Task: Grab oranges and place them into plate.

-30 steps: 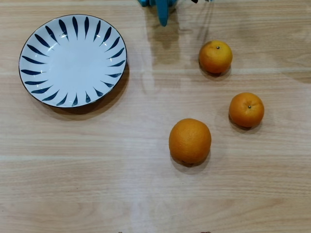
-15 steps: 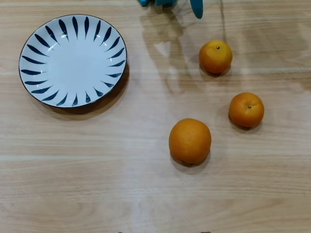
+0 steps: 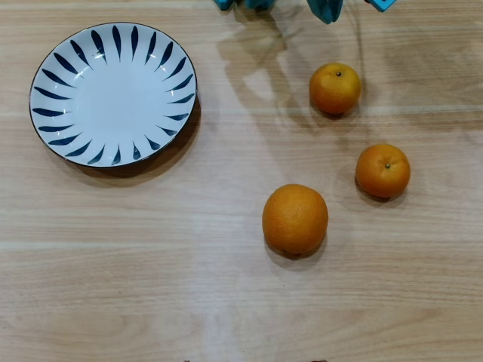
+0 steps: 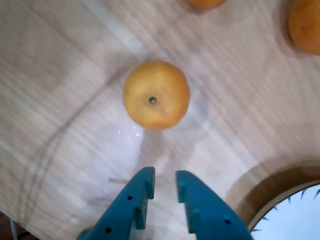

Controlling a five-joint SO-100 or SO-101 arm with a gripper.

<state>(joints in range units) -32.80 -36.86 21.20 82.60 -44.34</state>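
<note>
Three oranges on the table, plate (image 3: 113, 93) bare.
The nearest small orange (image 4: 156, 94) lies just ahead of the teal pincer (image 4: 165, 182), whose jaws stand slightly apart, gripping nothing; the large orange (image 3: 294, 219) and other small orange (image 3: 383, 170) sit apart from it.

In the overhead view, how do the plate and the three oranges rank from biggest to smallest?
1. The plate, by far the widest.
2. The big orange.
3. The top orange and the right orange look about equal.
</note>
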